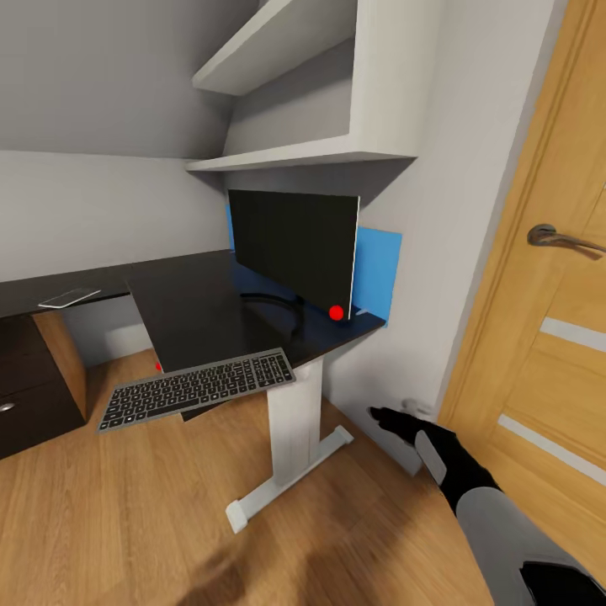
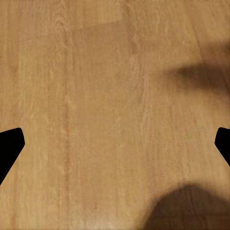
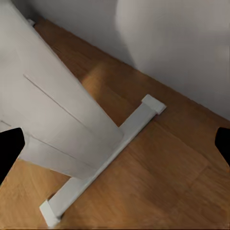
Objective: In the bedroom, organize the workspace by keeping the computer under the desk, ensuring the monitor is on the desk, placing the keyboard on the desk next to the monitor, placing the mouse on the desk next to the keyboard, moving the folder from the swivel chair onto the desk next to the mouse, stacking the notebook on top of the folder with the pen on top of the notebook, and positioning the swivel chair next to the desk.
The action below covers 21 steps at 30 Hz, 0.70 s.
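The desk [image 1: 202, 311] has a glossy black top on a white leg [image 1: 295, 421]. The monitor [image 1: 290, 248] stands upright at its right end, black front toward me, a red dot at its lower corner. The grey keyboard [image 1: 198, 389] lies at the desk's front edge, and much of it juts past that edge. My right gripper [image 1: 380, 415] hangs low, right of the desk leg, near the wall. In the right wrist view it [image 3: 115, 146] is open, facing the leg [image 3: 62, 110] and its foot. My left gripper [image 2: 115, 143] is open over bare wooden floor.
A blue wall panel [image 1: 377, 269] sits behind the monitor, with white shelves [image 1: 295, 151] above. A wooden door [image 1: 547, 353] with a metal handle [image 1: 560, 238] is close on the right. Black drawers [image 1: 25, 396] stand at the left, and a small pale flat item [image 1: 69, 297] lies on the desk's left wing.
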### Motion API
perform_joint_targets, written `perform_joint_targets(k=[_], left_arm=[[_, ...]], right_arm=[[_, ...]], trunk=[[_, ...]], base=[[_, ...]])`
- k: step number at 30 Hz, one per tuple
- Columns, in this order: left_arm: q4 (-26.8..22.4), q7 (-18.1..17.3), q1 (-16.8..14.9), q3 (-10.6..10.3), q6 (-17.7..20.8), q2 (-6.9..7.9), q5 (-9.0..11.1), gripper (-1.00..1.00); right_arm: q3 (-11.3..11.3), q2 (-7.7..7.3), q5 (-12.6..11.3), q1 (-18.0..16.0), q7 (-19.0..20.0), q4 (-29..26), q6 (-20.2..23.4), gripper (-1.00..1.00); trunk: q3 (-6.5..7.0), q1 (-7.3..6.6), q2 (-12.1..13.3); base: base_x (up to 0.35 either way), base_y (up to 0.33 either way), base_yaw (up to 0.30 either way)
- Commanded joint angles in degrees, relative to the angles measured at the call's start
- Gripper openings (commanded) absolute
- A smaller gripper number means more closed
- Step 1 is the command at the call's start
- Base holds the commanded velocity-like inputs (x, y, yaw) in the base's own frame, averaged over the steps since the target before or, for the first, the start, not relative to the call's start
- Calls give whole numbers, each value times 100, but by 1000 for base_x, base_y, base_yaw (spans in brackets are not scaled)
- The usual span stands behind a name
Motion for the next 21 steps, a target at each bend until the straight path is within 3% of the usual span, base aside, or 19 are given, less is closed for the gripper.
perform_joint_targets(k=[1, 4, 6, 9, 13, 14, 17, 19, 21], left_arm=[[5, -1, -3, -10, -29, 0, 53, 100], [11, -1, -3, -17, -37, -3, 52, 100], [15, -3, -3, -35, -42, -16, 39, 100], [17, -3, -3, -41, -42, -26, -62, 100], [18, -25, -3, -37, -45, -36, -382, 100], [23, -98, -3, -32, -45, -45, -558, 100], [91, -280, -3, -29, -46, -66, -922, 100], [124, -317, -3, -28, -46, -70, -1023, 100], [137, -326, -3, -28, -46, -71, -1047, 100]], right_arm=[[-38, 0, -166, -19, 101, -16, 235, 100], [-50, -7, -509, -36, 346, -26, 623, 100], [-52, -74, -835, -44, 880, -27, 1137, 100], [-56, -184, -995, -46, 1435, -25, 1689, 100], [-61, -270, -1176, -47, 2305, -21, 2196, 100], [-65, -329, -1227, -47, 2604, -18, 2296, 100], [-92, -440, -1481, -48, 2874, -9, 2386, 100], [-92, -461, -1740, -42, 2923, -7, 2403, 100], [-92, -466, -1827, -41, 2947, -7, 2407, 100]], trunk=[[-6, -1, -2], [-6, -1, -2], [-6, -1, -2], [-6, -1, -2], [-6, -1, -2], [-6, -1, -2], [-6, -1, -2], [-6, -1, -2], [-6, -1, -2]], base=[[0, 0, 0], [0, 0, 0], [0, 0, 0], [0, 0, 0], [69, 0, 0], [231, 0, 0], [286, 0, 0], [285, 0, 15], [187, 0, 63]])
